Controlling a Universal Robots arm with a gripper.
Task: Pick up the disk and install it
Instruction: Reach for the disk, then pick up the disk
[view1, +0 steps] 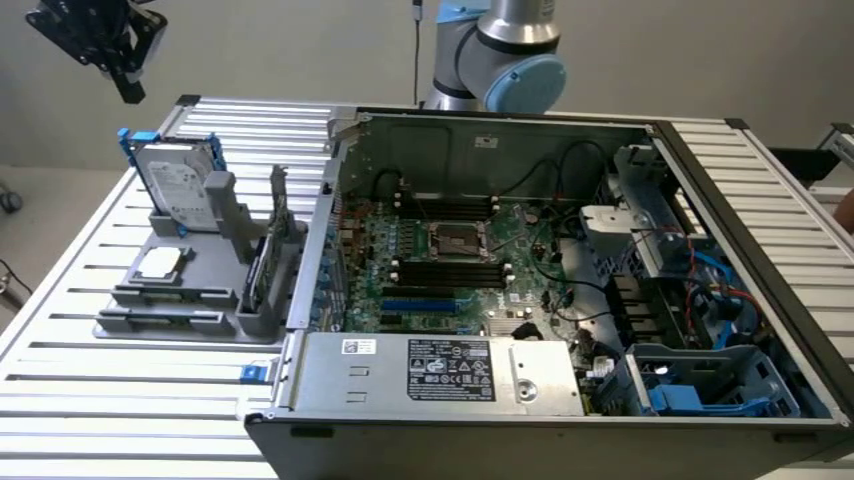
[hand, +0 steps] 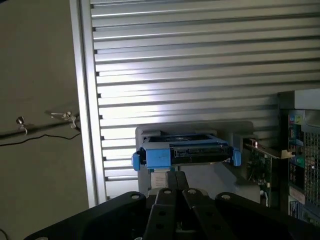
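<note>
End effector (view1: 130, 90) high over disk (view1: 175, 180), fingers (hand: 162, 205) seemingly together

disk (view1: 179, 180) label, power-supply label (view1: 454, 368), print unreadable

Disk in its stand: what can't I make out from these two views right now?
Label print on the disk: too small, exterior view.
Disk's lower end: hidden inside the grey stand, exterior view.
Disk's faces: the wrist view sees it edge-on, and the gripper covers what lies below.
Gripper's upper body: cut off by the exterior view's top edge.
</note>
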